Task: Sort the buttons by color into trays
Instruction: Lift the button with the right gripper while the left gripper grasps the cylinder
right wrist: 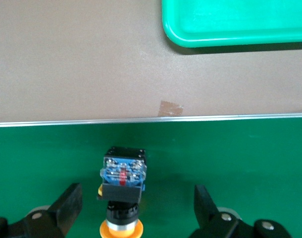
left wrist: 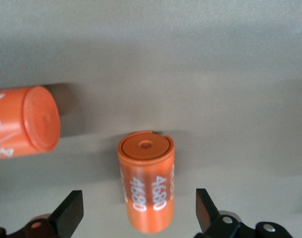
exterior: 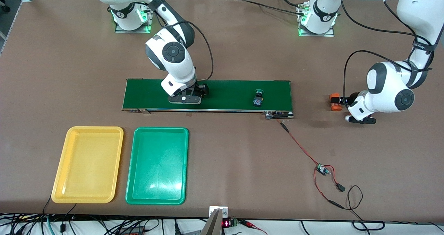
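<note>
Right wrist view shows you the right end effector (right wrist: 133, 213) spread wide over the conveyor belt (exterior: 225, 89), straddling a yellow-capped button (right wrist: 122, 191) without gripping it. A green-capped button (exterior: 258, 98) lies on the belt toward the left arm's end. Your left end effector (left wrist: 141, 218), also open, brackets an orange cylinder (left wrist: 146, 181) on the table (exterior: 242, 158). Both trays (exterior: 158, 165) sit nearer the front camera than the belt.

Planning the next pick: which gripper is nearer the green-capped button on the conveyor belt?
Right. The right gripper hangs over the same conveyor belt as the green-capped button; the left gripper is off the belt, over orange cylinders.
</note>
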You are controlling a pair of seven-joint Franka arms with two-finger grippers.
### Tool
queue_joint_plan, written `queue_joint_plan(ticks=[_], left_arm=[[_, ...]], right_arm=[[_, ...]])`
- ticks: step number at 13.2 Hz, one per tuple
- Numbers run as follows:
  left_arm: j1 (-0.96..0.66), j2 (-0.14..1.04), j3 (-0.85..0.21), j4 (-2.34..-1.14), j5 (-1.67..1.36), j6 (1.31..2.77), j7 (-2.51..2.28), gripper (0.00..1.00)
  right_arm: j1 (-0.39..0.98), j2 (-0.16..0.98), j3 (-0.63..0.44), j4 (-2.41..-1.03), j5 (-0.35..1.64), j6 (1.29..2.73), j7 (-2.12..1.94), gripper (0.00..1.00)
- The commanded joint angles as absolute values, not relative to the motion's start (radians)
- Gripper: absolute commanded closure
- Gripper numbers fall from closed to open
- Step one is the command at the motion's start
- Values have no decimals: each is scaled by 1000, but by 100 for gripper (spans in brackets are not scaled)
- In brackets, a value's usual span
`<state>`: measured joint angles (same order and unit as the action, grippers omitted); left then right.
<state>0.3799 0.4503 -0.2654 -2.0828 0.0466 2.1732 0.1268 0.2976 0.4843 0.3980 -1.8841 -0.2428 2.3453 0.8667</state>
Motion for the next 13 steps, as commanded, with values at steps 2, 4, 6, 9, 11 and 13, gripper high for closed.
queue_joint_plan(ticks=[2, 4, 6, 9, 11, 13], left_arm=[[400, 471, -276, -2086, 69, 2194, 153, 6], [400, 460, -278, -2108, 69, 2188, 144, 52], [400, 451, -279, -2126, 69, 2186, 143, 90], [391, 410, -284, -2117, 69, 2164, 156, 100], [388, 352, -331, -2112, 69, 2158, 152, 100], [364, 299, -389, -2111, 71, 2140, 219, 100]], right_arm=[[302, 525, 399, -1855, -287, 2362, 891, 2], [299, 538, 396, -1855, -299, 2370, 887, 11], [295, 540, 394, -1855, -301, 2370, 881, 28], [287, 541, 393, -1855, -304, 2368, 877, 68], [282, 538, 382, -1850, -302, 2368, 865, 86], [269, 520, 357, -1807, -292, 2314, 847, 88]])
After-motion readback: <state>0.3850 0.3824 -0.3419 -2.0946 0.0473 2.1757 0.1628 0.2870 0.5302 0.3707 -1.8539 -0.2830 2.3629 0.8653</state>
